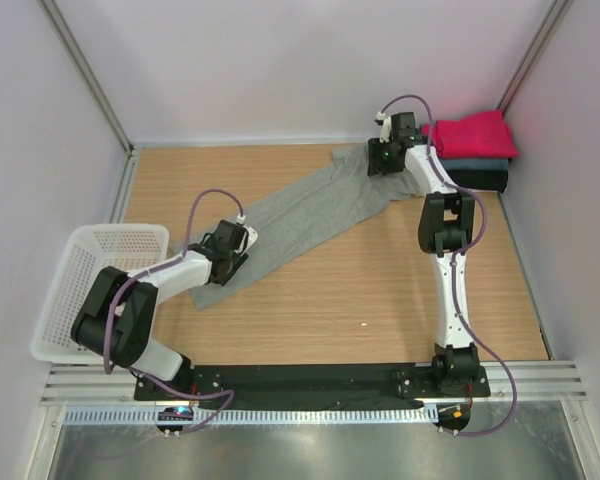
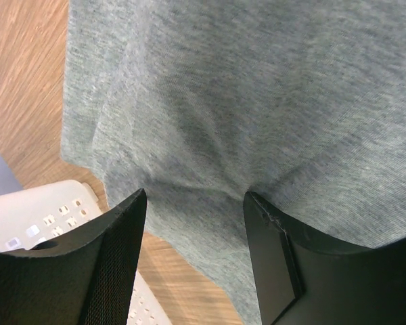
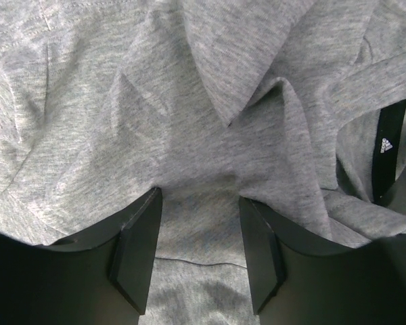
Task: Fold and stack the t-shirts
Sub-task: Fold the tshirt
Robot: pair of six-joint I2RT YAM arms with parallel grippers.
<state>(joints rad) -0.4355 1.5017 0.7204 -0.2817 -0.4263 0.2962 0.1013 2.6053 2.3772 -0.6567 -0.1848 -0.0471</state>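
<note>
- The step in hand, as I judge it, is spreading the shirt flat before any fold: I should close each pair of jaws on a single edge layer, then draw my arms apart evenly and low, so the cloth opens out instead of roping
- My left gripper (image 2: 195, 200) is roughly half open, tips pressed onto the grey t-shirt (image 2: 257, 95) near its lower end; cloth crosses the gap, with no fold visibly pinched
- My right gripper (image 3: 199, 198) is likewise half open, tips down in rumpled cloth just beside the dark inner collar (image 3: 389, 152)
- The shirt lies as a narrow diagonal band across the table (image 1: 370, 300), from near left to far right
- Folded in the far-right corner: the red t-shirt (image 1: 470, 133) on the slate-blue t-shirt (image 1: 477, 163) on the black t-shirt (image 1: 483, 181)
- The basket (image 1: 120, 231) sits by my left arm
</note>
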